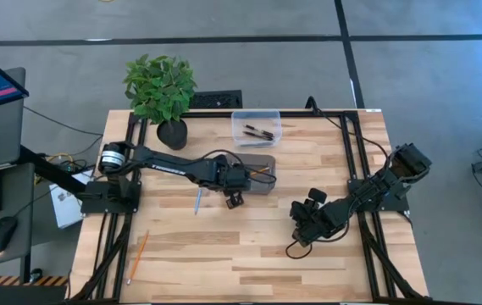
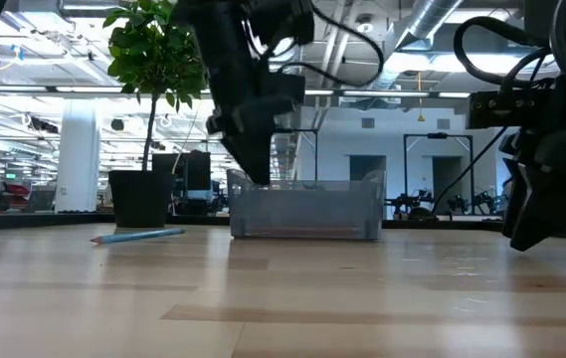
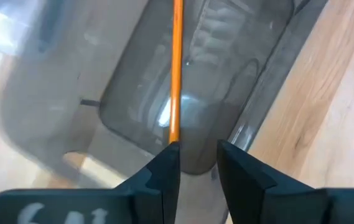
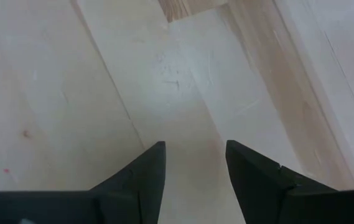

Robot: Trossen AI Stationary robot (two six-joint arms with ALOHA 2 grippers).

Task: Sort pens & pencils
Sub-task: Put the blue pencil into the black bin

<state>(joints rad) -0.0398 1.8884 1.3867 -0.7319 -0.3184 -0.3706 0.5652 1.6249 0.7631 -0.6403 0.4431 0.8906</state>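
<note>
So it looks like the drop-off step: the left gripper [image 3: 198, 155] hangs over the grey bin [image 1: 256, 174], jaws parted, an orange pencil [image 3: 177, 68] touching one finger and pointing lengthwise into the bin. Next up is probably the blue pencil [image 1: 197, 201] beside the bin. Right gripper [image 4: 195, 162] idles open, empty.
</note>
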